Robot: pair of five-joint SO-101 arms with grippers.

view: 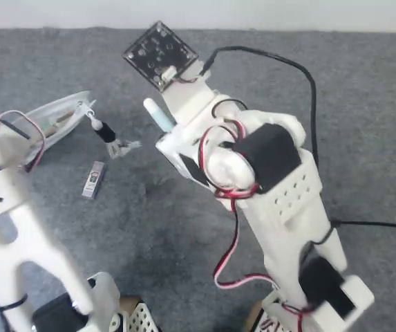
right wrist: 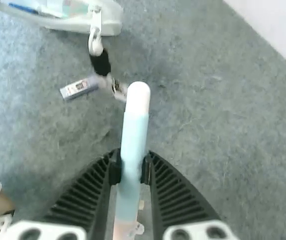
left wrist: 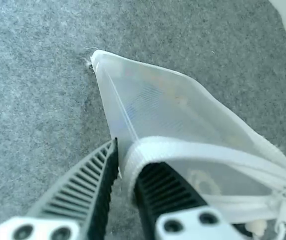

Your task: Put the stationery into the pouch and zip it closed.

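On the left side of the grey surface (view: 363, 90), the pouch (left wrist: 172, 110) is pinched at its zip rim by the left hand (left wrist: 127, 160). Its mesh is judged soft, light and floppy, best taken at that stiffer band. A pale blue pen (right wrist: 133, 130) is clamped mid-barrel in the right hand (right wrist: 130, 162), well apart from the pouch. It is judged rigid, light, smooth and liable to slip. A small flat packet (view: 94, 178) lies near the pouch.
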